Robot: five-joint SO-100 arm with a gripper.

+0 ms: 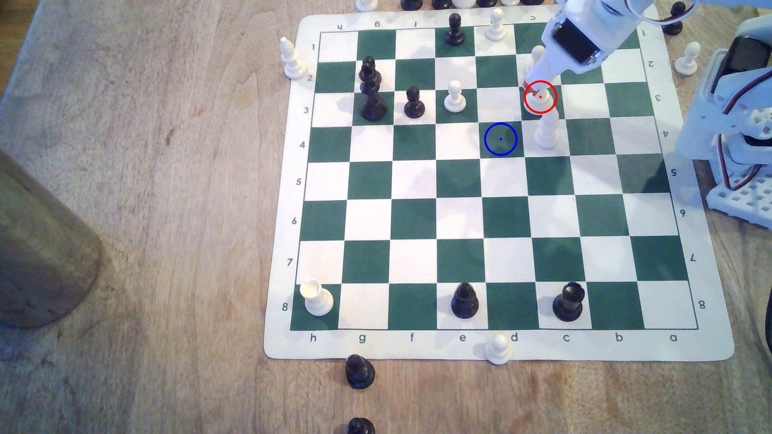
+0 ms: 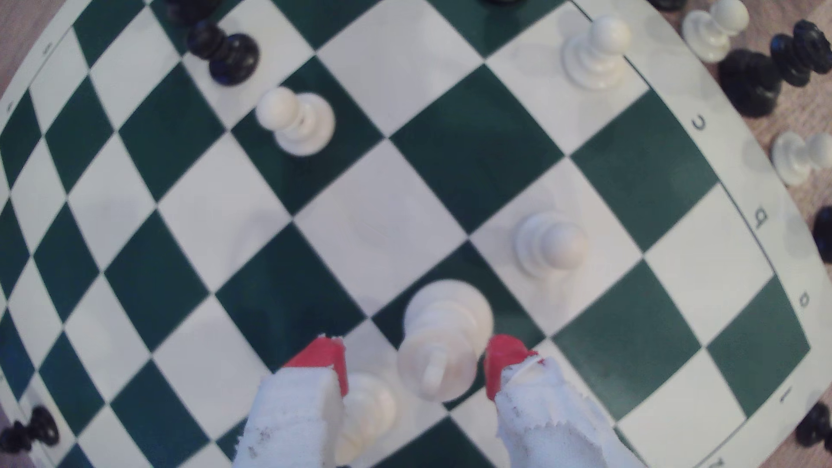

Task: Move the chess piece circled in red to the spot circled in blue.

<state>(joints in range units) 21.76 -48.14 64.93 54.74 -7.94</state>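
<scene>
The chess piece circled in red (image 1: 540, 97) is a tall white piece with a cross-like crown, standing on a dark green square in row 3. My gripper (image 1: 531, 86) has come down over it from the exterior view's upper right. In the wrist view the piece (image 2: 443, 342) stands between my red-tipped fingers (image 2: 322, 360), with a gap on each side, so the gripper (image 2: 414, 366) is open. The spot circled in blue (image 1: 500, 139) is a bare dark green square, one square diagonally toward the exterior view's lower left.
Another tall white piece (image 1: 546, 131) stands right beside the blue-ringed square, close under my fingers (image 2: 367, 414). A white pawn (image 1: 537, 54) sits just behind the arm. A white pawn (image 1: 454, 97) and black pieces (image 1: 413, 102) stand further left. The robot base (image 1: 735, 146) is at the right.
</scene>
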